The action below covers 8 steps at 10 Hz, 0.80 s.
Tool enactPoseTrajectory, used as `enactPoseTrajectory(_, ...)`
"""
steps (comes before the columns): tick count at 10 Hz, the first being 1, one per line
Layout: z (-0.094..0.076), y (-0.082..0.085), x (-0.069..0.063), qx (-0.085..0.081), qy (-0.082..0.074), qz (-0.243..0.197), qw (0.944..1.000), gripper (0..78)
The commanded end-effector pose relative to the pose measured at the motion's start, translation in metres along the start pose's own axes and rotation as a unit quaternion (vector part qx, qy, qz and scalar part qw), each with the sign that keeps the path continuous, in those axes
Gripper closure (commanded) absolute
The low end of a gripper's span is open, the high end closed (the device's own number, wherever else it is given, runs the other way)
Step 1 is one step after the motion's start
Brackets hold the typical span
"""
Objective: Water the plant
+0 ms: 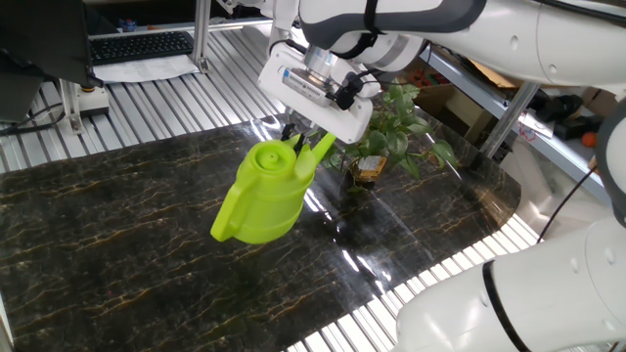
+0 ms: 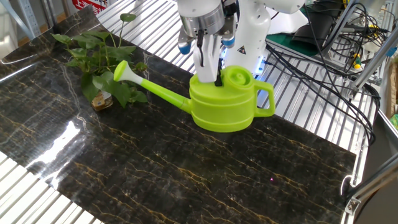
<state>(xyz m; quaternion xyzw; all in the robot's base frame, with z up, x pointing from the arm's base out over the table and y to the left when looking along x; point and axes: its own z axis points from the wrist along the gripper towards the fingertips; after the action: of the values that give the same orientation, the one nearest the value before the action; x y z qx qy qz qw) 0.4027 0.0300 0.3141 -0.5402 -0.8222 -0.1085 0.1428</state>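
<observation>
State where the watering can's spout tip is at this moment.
In the other fixed view, the spout tip hangs at the left, above the plant, with the gripper holding the watering can.
</observation>
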Motion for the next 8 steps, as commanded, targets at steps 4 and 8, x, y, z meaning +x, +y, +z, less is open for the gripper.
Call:
enactPoseTrajectory(4, -0.007, 0.015, -0.003, -0.021, -0.02, 0.043, 0.9986, 76.4)
enactPoseTrajectory(8, -0.011, 0.024, -0.006, -0.031, -0.021, 0.063, 0.9973, 76.4)
